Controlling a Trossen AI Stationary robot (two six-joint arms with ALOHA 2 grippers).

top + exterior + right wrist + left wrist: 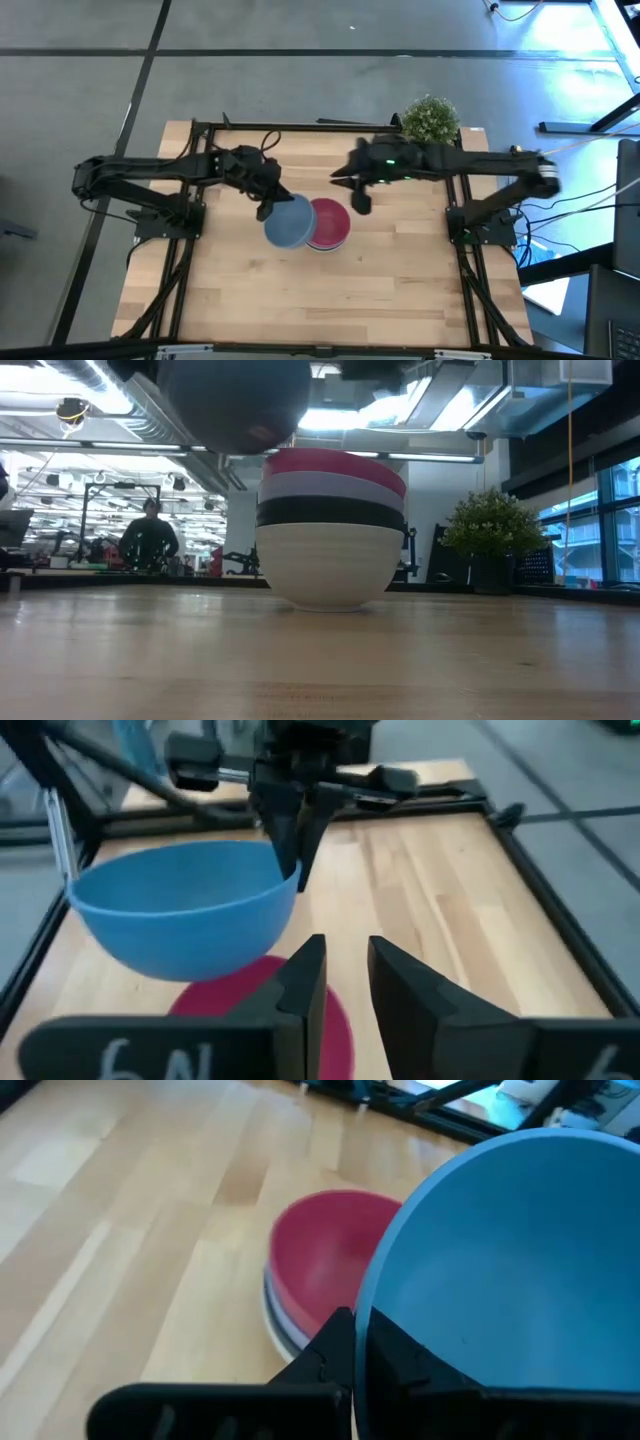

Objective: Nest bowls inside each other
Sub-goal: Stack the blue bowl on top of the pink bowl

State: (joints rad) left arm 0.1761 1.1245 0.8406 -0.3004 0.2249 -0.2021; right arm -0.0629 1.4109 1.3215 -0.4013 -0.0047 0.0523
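- Nearby, a small potted plant (431,118) stands at the table's (250,300) far edge, well apart from the work; a person (149,538) shows in the room beyond.
- Below the left gripper's (268,200) fingers sits a stack (330,530): white bowl (328,565) at the bottom, then black bowl (330,512), lavender bowl (335,488), magenta bowl (330,222) on top.
- Left fingers are clamped on the rim of the blue bowl (290,220), held in the air, overlapping the stack.
- Right gripper (360,200) hangs just beside the stack, fingers a little parted, holding nothing.

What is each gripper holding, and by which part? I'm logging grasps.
The left gripper pinches the blue bowl by its rim. The right gripper holds nothing.
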